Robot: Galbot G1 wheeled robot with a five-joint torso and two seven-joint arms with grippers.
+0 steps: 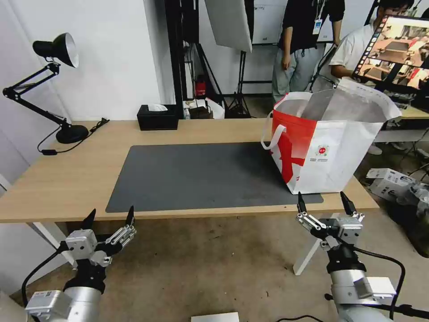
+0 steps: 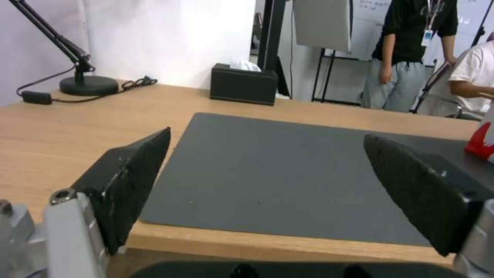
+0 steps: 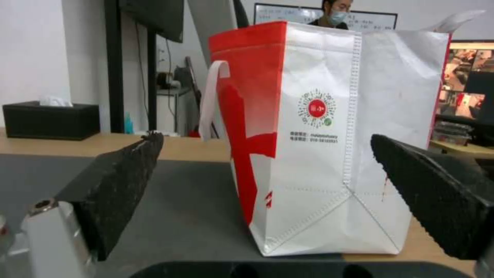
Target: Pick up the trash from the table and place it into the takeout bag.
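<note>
One long light-wood table [image 1: 67, 179] w/ white legs carries one large dark grey mat [image 1: 196, 176], one takeout bag [image 1: 328, 143], one black tissue box [image 1: 157, 117] and one black desk lamp [image 1: 56, 85]. The takeout bag, red & white w/ white loop handles and a small round logo, stands upright at the robot's right end of the table, its base partly on the mat's right edge; its mouth gapes open, silver lining visible inside. The tissue box sits at the table's far edge, behind the mat, a white tissue poking from its top. The lamp stands at the far left corner, its cord trailing on the wood. Two grippers hang in front of the table's near edge, over the floor, well apart from each other. The left gripper [image 1: 110, 216] is near the mat's left front corner, its two black fingers spread wide, nothing between them, touching nothing. The right gripper [image 1: 322, 203] is just in front of the takeout bag, fingers likewise spread wide & empty, not touching the bag. In the right wrist view the bag fills the gap between the fingers [image 3: 118, 185] but stands farther off on the table. In the left wrist view the fingers [image 2: 129, 181] frame bare mat.
</note>
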